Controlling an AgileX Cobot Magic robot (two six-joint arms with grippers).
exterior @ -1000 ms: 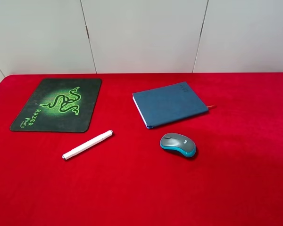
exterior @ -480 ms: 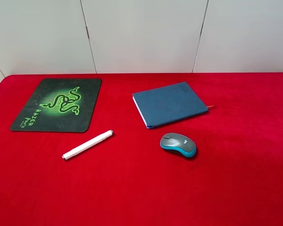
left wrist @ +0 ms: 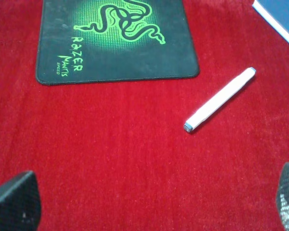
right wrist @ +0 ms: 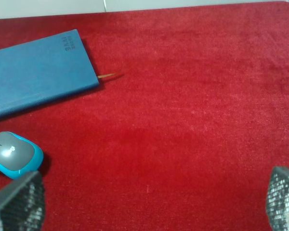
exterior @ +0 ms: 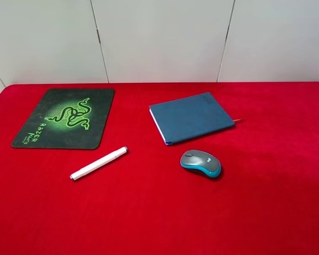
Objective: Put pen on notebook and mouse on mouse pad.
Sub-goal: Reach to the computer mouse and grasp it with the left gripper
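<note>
White pen (exterior: 99,163) on red worktop (exterior: 149,218) left of blue notebook (exterior: 191,117), grey mouse (exterior: 201,162) just in front of notebook, black mouse pad (exterior: 64,118) far left of it, left fingers (left wrist: 14,202) and right fingers (right wrist: 17,202) spread wide, empty

Red cloth (exterior: 159,218) all over, pale grey-white wall panels (exterior: 159,37) behind.
The mouse pad (exterior: 98,130) is black, with a bright green snake emblem over a fine green grid and green "Razer" lettering. The pen (exterior: 99,163) is white, pale blue at one end. The notebook (exterior: 191,117) is dark blue with white page edges and a thin reddish ribbon (right wrist: 108,75). The mouse (exterior: 201,163) is grey on top, teal-blue at the sides. The right gripper (right wrist: 151,207) has grey fingers (right wrist: 19,204) with a fine mesh pattern.
</note>
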